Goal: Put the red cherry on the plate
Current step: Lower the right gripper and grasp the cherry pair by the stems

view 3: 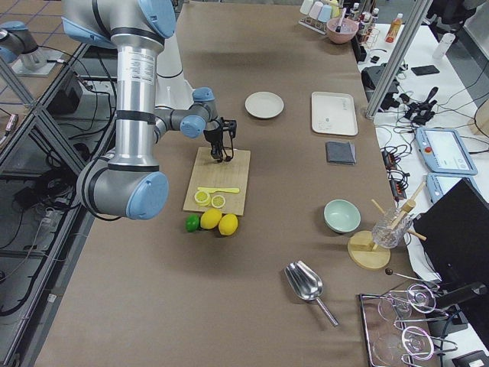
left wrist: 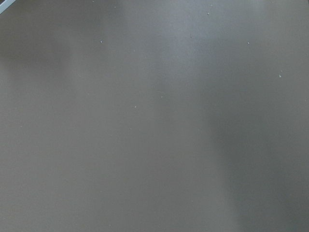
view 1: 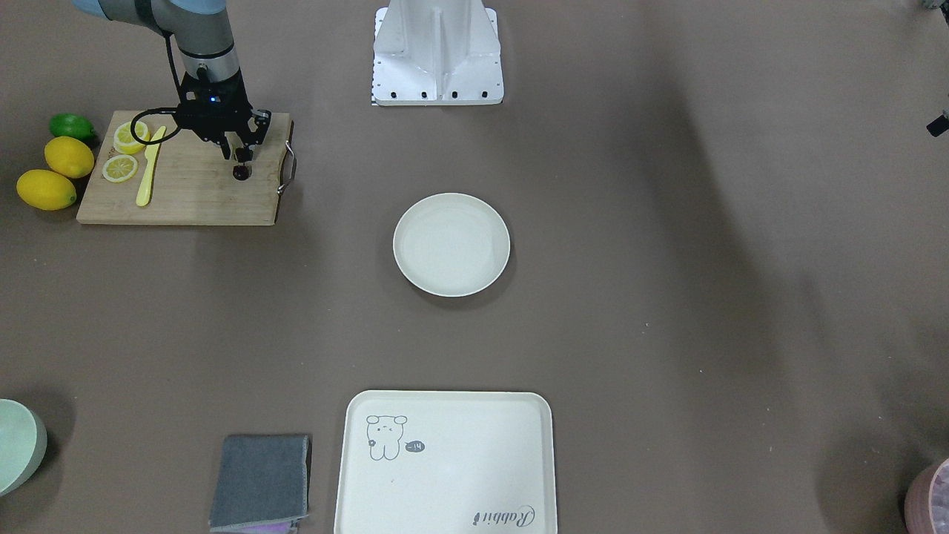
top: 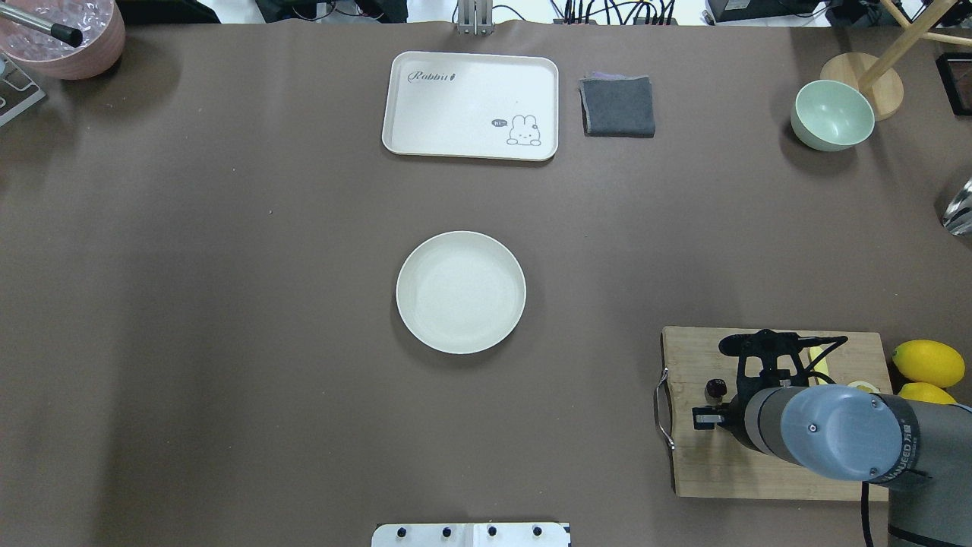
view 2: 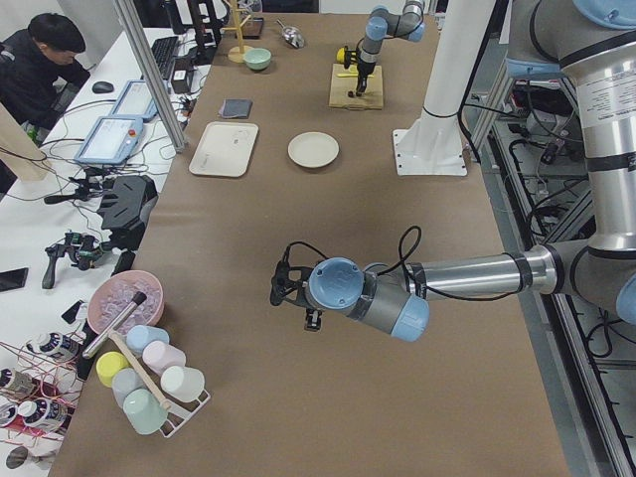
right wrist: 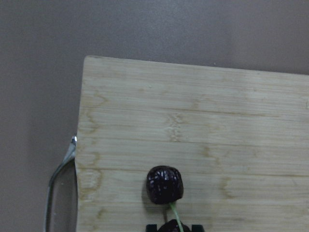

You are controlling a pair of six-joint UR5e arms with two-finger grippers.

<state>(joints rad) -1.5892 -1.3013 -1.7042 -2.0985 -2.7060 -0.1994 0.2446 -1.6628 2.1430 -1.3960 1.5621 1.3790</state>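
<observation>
The right arm reaches down over a wooden board [view 1: 194,194] at the robot's right end of the worktop [view 1: 667,311]. Its right end effector [view 1: 242,158] points straight down near the board's handle [view 1: 288,169]. The cherry [right wrist: 164,184] lies on the board there: 1 dark fruit rests on the wood just ahead of the fingertips [right wrist: 151,227], with a thin green stem running back to the 2nd fruit. That 2nd fruit fills the narrow gap between the 2 fingertips, and the end effector is still closing around it. Only the very tips show at the bottom edge of the right wrist view.

The plate [view 1: 451,245] sits in the middle of the worktop, well apart from the board, with nothing on it.

On the far half of the board from the handle lie 2 lemon slices [view 1: 126,152] and a yellow knife [view 1: 148,174]. Just beside that end of the board, on the worktop, are 2 lemons [view 1: 58,172] and a lime [view 1: 72,127].

The left end effector [view 2: 280,292] hangs above bare worktop at the other end. It shows only in the side view, and it is spread wide open.

Across from the robot are a tray [view 1: 445,475] with a rabbit drawing, a folded grey cloth [view 1: 261,482] and a green bowl [view 1: 16,445].
</observation>
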